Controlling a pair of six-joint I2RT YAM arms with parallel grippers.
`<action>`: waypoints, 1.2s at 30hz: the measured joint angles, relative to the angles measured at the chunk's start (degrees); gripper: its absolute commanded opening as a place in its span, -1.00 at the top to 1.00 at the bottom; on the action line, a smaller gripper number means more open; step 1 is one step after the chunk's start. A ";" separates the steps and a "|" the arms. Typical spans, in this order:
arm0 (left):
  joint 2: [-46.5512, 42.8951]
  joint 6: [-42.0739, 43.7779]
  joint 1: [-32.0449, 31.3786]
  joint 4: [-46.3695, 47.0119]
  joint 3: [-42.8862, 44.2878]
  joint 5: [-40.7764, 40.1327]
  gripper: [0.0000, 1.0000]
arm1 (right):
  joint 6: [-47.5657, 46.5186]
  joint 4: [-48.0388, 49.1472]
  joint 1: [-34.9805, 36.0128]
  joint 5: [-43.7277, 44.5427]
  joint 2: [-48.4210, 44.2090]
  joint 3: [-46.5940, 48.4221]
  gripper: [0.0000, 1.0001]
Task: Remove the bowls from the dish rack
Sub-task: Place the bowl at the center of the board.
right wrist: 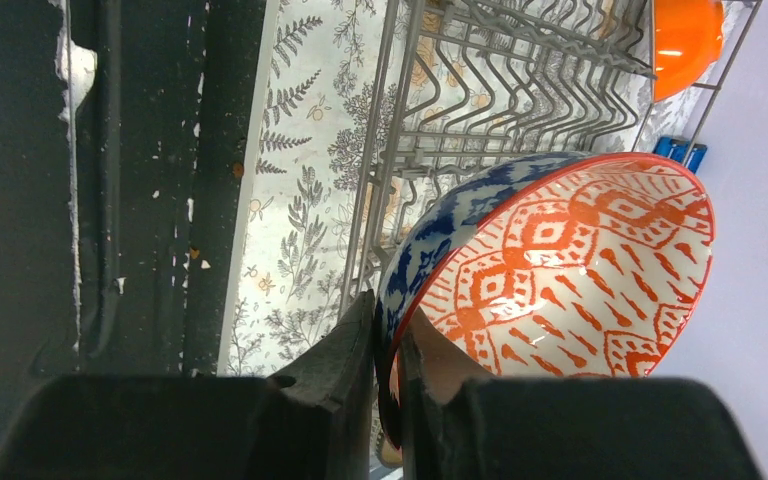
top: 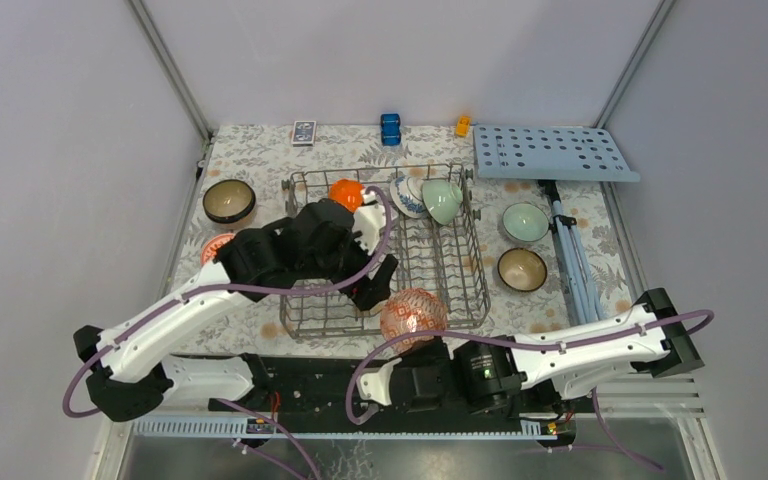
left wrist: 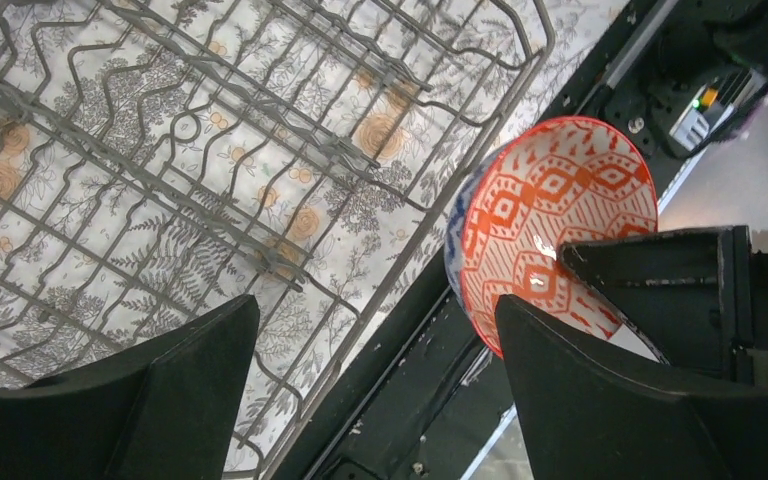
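Right end effector [right wrist: 388, 325] seemingly astride bowl [right wrist: 560, 265]

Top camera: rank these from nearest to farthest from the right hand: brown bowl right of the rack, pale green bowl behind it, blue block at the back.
1. Brown bowl, right of the rack, nearest the right hand gripping the red-patterned bowl.
2. Pale green bowl, just behind the brown one.
3. Blue block, far edge, farthest.
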 measured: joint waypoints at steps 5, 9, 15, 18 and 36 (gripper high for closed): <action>3.02 0.52 -6.21 -3.72 2.99 -2.78 -0.75 | -1.95 -0.50 0.46 1.42 1.05 0.61 1.00; 6.45 0.55 -10.91 -5.18 3.17 -6.03 -0.62 | -2.62 -0.48 0.74 1.97 1.86 0.74 1.00; 10.47 0.44 -12.74 -6.62 3.17 -11.91 -0.52 | -2.78 -0.31 1.29 2.67 3.19 0.74 1.00; 11.54 0.24 -12.76 -6.80 3.17 -14.60 -0.44 | -2.75 -0.33 1.55 3.19 3.69 0.83 1.00; 12.15 -1.92 -13.64 -4.87 3.04 -13.66 1.00 | -3.04 0.24 1.70 4.66 3.76 1.57 1.00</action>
